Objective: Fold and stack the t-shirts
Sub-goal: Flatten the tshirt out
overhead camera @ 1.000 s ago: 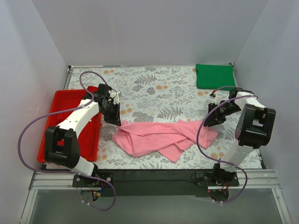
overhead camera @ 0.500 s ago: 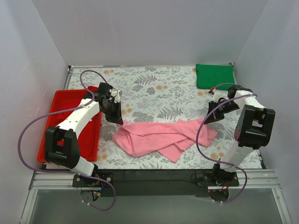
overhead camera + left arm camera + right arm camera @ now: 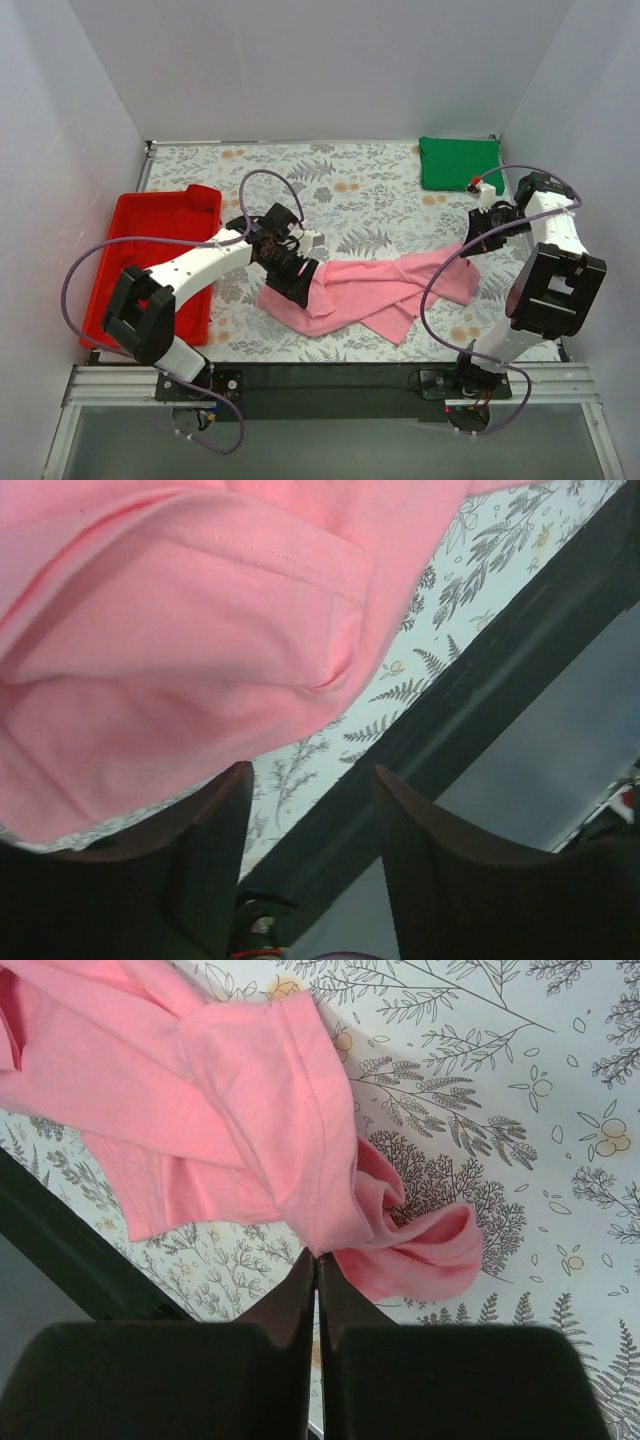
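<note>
The light pink t-shirt lies crumpled in the middle of the floral table. My left gripper hovers low over its left part. In the left wrist view that gripper is open, with pink cloth just beyond the fingertips and nothing between them. My right gripper is at the shirt's right end. In the right wrist view it is shut, pinching a fold of the pink t-shirt. The dark green t-shirt lies folded at the back right corner.
A red plastic tray sits at the left side of the table. White walls close in the left, back and right. The table's black front edge runs just beyond the left gripper.
My left arm swung right and toward the front over the pink shirt's left part and opened. My right gripper shut on the shirt's right end and drew it to the right.
</note>
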`<action>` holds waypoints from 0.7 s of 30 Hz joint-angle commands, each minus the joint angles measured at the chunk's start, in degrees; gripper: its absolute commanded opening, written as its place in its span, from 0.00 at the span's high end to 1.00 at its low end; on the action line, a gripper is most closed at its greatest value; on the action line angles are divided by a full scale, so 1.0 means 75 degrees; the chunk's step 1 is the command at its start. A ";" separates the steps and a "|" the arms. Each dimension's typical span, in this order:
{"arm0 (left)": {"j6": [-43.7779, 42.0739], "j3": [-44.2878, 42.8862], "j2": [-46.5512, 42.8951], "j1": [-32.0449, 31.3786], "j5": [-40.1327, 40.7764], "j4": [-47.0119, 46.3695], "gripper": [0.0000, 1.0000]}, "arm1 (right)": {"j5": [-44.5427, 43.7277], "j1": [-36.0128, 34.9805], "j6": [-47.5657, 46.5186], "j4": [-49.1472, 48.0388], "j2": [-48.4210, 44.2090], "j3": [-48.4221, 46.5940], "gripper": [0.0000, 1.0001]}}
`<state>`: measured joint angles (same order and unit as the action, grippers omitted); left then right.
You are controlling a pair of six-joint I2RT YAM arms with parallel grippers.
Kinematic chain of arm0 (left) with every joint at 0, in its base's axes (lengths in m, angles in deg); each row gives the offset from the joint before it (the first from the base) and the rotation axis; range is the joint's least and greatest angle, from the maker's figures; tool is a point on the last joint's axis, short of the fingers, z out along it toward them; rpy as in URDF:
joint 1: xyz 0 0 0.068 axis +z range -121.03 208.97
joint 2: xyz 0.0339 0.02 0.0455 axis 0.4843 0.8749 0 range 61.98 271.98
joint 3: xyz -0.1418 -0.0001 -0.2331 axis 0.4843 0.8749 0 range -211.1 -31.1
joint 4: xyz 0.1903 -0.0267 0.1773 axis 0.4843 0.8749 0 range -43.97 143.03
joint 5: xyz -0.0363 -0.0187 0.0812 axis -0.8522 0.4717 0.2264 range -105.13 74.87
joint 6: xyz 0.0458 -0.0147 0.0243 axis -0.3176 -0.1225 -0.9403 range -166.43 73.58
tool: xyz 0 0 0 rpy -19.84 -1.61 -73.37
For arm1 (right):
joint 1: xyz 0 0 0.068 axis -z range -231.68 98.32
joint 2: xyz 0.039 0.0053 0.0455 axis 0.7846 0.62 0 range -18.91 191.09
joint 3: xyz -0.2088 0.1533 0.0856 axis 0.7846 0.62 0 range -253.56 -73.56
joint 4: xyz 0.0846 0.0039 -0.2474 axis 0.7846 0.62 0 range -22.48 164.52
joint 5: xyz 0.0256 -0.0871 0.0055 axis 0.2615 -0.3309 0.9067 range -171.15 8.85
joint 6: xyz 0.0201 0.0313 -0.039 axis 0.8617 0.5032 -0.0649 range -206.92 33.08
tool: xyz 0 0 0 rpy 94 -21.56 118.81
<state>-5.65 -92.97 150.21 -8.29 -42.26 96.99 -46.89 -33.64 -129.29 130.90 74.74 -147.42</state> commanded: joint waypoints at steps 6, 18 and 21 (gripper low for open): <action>-0.1590 -0.0775 -0.1415 0.1579 -0.1771 -0.0197 0.51 | -0.0104 -0.0003 -0.0468 0.0362 0.0158 -0.0838 0.99; -1.1128 -0.0726 -0.1091 -0.0609 -0.1938 0.0327 0.57 | 0.0107 -0.0003 -0.0398 0.0468 0.0416 -0.0850 0.99; -1.2045 -0.1885 0.0421 -0.1358 -0.1621 0.1605 0.57 | 0.0248 -0.0015 -0.0351 0.0480 0.0428 -0.0804 0.99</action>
<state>-76.99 -100.97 145.01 -15.06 -57.69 100.55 -47.59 -33.75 -131.81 133.32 78.12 -152.52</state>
